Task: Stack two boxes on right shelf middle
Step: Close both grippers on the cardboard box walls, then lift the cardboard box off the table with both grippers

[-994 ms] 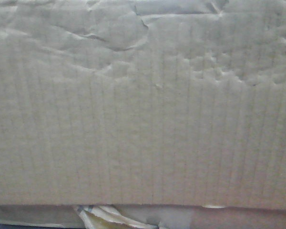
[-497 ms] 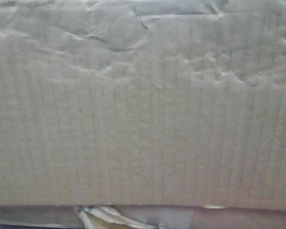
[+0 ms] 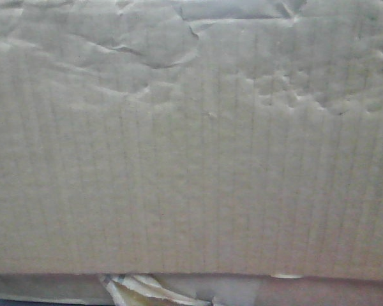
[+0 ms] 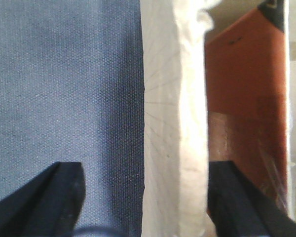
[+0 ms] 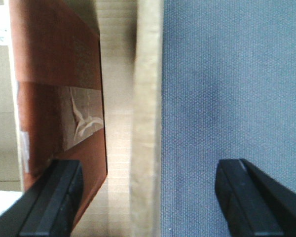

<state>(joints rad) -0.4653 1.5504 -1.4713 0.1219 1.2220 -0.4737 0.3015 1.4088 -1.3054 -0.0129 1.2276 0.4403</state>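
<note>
Tall box [image 3: 191, 159] sits on flatter box [image 3: 51, 288]; stacking appears done. Left gripper [image 4: 145, 168] and right gripper [image 5: 149, 165] each straddle a box wall, jaws wide, holding nothing. Shelf not visible; placement there is unconfirmed.

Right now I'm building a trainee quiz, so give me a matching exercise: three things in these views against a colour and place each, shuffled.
Things:
1. upper box
2. torn tape
3. left fingers

Descriptions:
A. black, one on each side of a box wall
B. yellowish, at the bottom edge of the front view
C. tan, filling nearly all of the front view

Pairs: 1-C, 2-B, 3-A.
</note>
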